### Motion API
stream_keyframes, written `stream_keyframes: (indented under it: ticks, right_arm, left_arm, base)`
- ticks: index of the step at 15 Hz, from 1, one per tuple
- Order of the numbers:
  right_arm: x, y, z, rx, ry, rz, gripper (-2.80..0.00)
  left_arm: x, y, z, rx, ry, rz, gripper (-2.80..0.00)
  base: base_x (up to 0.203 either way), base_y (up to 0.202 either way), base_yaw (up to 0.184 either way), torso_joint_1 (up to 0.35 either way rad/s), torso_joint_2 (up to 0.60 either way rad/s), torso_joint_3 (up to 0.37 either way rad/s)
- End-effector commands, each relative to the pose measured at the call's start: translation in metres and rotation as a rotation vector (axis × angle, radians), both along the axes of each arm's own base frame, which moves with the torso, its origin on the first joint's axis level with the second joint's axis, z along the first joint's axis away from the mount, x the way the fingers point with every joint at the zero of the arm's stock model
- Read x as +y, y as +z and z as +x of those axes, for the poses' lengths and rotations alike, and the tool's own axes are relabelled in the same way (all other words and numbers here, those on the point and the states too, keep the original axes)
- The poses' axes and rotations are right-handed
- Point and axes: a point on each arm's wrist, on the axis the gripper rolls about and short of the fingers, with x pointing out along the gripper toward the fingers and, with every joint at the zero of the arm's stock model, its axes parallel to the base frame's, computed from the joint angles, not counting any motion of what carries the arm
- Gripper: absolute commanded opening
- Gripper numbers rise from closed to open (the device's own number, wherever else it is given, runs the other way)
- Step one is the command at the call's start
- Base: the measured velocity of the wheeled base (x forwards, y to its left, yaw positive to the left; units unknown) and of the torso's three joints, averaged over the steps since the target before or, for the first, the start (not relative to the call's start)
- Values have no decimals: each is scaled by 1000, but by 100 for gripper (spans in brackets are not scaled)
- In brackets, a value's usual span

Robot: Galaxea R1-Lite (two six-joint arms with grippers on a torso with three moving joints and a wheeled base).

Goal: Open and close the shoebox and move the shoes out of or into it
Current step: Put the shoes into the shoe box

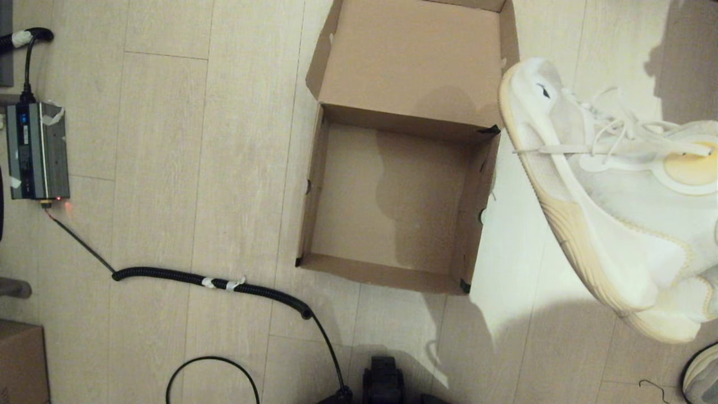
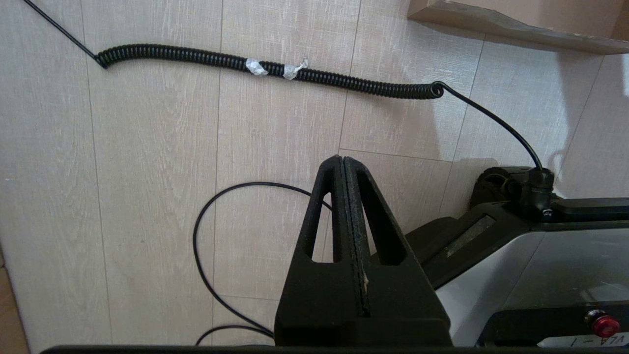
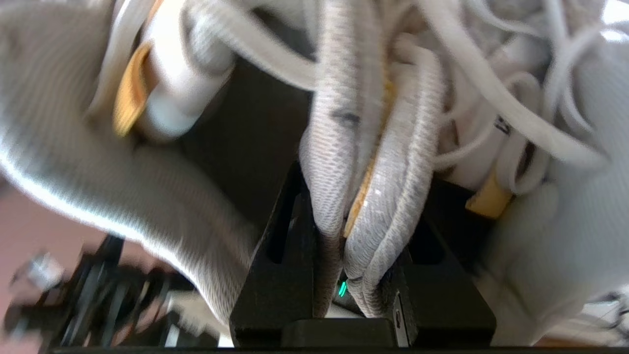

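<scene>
The right gripper (image 3: 358, 275) itself is mostly buried: in the right wrist view only its black fingers (image 3: 275, 275) show, pinched on two padded grey-white collar edges of the shoes (image 3: 373, 162), pressed together between them, with loops of white lace and yellowish tags crowding everything beyond. In the head view the gripper and its arm are hidden behind the shoes (image 1: 611, 191), which hang large and close to the camera at the right, sole edge turned toward the shoebox and the ankle opening side cut off by the picture's edge. Only one sneaker can be made out clearly there; whether the second sits behind it cannot be told from that view.

The shoebox (image 1: 314, 185) lies on the floor (image 1: 168, 168) to the left of the right gripper and lower than the held shoes. Its lid (image 1: 409, 50) is folded back flat on the far side, and the tray holds nothing; black tape marks its corners.

The left gripper (image 2: 344, 164) is parked near the robot's base, its fingers pressed together with nothing between them. Ahead of it a coiled black cable (image 2: 265, 69) with bits of white tape lies across the floor, and beyond that the near wall of the shoebox (image 2: 506, 27) is just visible. A grey device (image 1: 36, 148) sits on the floor far off to that gripper's left. Another shoe (image 1: 701, 373) is cut off by the picture's edge near the right gripper's side.
</scene>
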Motion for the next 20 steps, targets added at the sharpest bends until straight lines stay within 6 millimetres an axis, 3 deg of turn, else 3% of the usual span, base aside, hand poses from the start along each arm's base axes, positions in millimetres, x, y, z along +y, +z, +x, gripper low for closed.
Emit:
stream_keyframes:
  ticks: [1, 4, 6, 10, 14, 20]
  right_arm:
    - [12, -15, 18, 49, 89, 5, -280]
    - [41, -24, 48, 9, 233, 12, -280]
    - [52, -26, 53, 13, 261, 3, -280]
    - [72, -31, 66, -38, 266, -74, -280]
    - [118, -38, 79, -148, 256, -180, -280]
    - [151, -72, 115, -207, 139, -371, -280]
  left_arm:
    - [0, 0, 0, 0, 0, -1, -280]
    - [0, 0, 0, 2, 0, -1, -280]
    - [0, 0, 0, 3, 0, -1, -280]
    - [0, 0, 0, 15, 0, -1, -280]
    - [0, 0, 1, 18, 0, -1, -280]
    - [0, 0, 0, 16, 0, -1, -280]
  base:
    - [0, 0, 0, 0, 0, 0]
    - [0, 0, 0, 0, 0, 0]
    - [0, 0, 0, 0, 0, 0]
    - [0, 0, 0, 0, 0, 0]
    - [0, 0, 0, 0, 0, 0]
    - [0, 0, 0, 0, 0, 0]
